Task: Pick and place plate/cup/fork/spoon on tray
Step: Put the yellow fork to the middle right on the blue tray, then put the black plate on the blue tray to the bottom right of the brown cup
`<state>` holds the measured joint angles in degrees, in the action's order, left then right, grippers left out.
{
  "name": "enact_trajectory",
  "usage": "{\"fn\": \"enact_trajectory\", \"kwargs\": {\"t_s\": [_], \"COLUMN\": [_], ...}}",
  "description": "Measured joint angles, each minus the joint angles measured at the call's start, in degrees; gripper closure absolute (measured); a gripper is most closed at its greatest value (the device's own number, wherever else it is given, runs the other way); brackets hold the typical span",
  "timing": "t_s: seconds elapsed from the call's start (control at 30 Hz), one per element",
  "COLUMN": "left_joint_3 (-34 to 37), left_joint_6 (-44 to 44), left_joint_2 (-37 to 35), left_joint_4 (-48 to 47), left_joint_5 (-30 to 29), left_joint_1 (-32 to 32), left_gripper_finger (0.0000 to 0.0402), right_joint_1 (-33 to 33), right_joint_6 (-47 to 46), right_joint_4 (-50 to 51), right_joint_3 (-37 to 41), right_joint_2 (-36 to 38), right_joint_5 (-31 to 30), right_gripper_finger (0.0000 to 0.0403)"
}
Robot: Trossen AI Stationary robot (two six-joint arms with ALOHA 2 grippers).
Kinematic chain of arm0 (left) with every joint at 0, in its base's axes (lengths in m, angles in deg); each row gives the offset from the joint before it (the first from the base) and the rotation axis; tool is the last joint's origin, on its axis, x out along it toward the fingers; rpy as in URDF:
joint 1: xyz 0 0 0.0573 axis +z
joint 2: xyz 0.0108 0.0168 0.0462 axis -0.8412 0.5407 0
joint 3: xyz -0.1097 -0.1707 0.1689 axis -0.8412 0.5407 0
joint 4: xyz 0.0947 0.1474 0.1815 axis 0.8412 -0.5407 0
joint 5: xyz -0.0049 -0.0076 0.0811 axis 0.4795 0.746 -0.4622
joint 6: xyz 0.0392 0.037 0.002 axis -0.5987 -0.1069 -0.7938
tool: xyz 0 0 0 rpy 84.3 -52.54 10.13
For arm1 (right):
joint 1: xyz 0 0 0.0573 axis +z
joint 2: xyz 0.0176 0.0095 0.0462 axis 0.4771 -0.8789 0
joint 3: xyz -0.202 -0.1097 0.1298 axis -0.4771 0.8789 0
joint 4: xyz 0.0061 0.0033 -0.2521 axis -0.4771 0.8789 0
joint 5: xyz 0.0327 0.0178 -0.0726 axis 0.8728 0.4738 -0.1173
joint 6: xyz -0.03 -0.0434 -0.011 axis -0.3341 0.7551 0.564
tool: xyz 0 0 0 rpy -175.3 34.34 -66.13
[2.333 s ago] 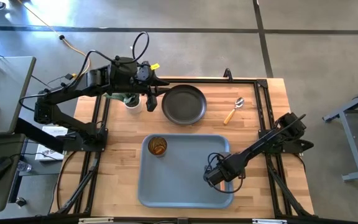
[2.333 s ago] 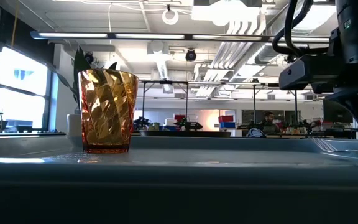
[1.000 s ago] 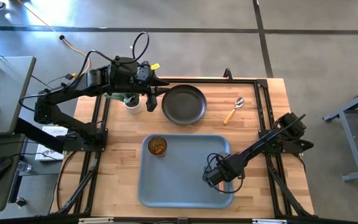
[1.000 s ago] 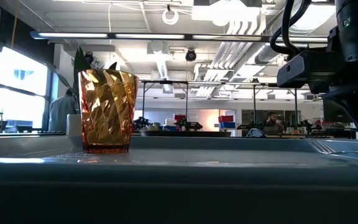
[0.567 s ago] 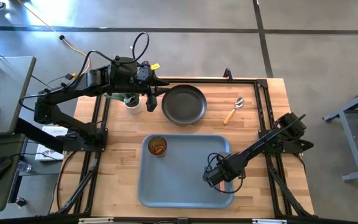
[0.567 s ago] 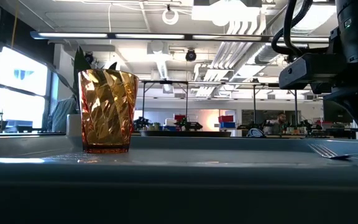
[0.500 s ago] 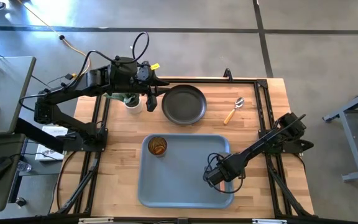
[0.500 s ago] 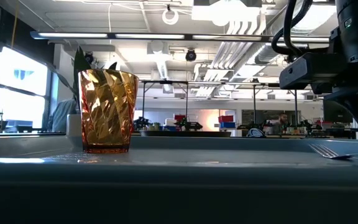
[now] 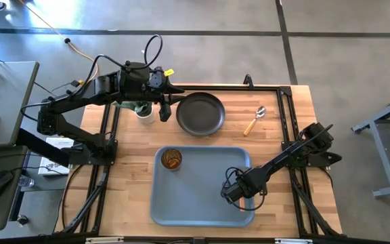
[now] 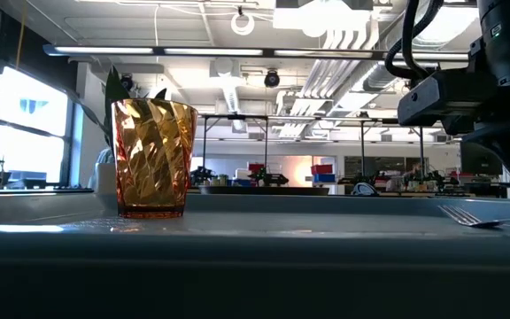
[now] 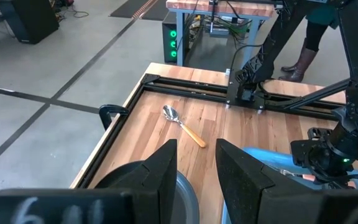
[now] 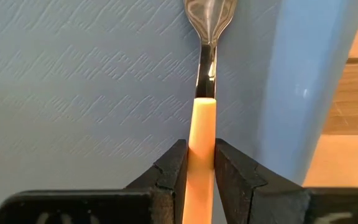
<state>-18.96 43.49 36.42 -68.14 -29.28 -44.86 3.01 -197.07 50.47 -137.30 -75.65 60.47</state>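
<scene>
The light blue-grey tray [image 9: 195, 196] lies at the table's near middle, with the amber cup [image 9: 172, 159] upright on its far left corner; the cup also shows in the low view [image 10: 154, 158]. My right gripper [image 9: 241, 196] is low over the tray's right near part, shut on the fork [image 12: 205, 68]. The dark plate [image 9: 200, 113] and the spoon [image 9: 254, 120] lie on the wood farther back. My left gripper [image 11: 196, 180] is open just left of the plate's rim and touches nothing. My right gripper pinches the fork's orange handle [image 12: 202, 134] between its two fingers, near the handle's end next to the metal neck. The fingers stand across the fork. The silver head [image 10: 460, 215] points away from the gripper, low over the tray floor; whether it touches the floor I cannot tell.
A white pot with a green plant [image 9: 143, 108] stands under my left arm, left of the plate. The tray's raised right rim [image 12: 303, 87] runs close beside the fork. Black frame rails edge the table. The tray's middle [image 9: 202, 183] is bare.
In the low view the fork's head has sunk a little toward the tray floor, held by my right gripper. The left arm has kept still.
</scene>
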Motion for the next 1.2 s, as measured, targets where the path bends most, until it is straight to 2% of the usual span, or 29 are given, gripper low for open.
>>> {"fn": "enact_trajectory", "kwargs": {"t_s": [0.17,0.53,1.2], "left_joint_3": [0.0,0.0,0.0], "left_joint_6": [0.0,0.0,0.0], "left_joint_2": [0.0,0.0,0.0], "left_joint_4": [0.0,0.0,0.0], "left_joint_5": [0.0,0.0,0.0], "left_joint_1": [0.0,0.0,0.0], "left_gripper_finger": [0.0300,0.0300,0.0300], "right_joint_1": [0.0,0.0,0.0], "right_joint_6": [-0.9,-1.0,-3.5], "right_joint_4": [0.1,0.2,-1.9], "right_joint_3": [0.0,0.0,-0.1], "right_joint_2": [0.0,0.0,0.6], "right_joint_5": [-0.4,-0.6,0.7], "right_gripper_finger": [0.0331,0.0275,0.0272]}}
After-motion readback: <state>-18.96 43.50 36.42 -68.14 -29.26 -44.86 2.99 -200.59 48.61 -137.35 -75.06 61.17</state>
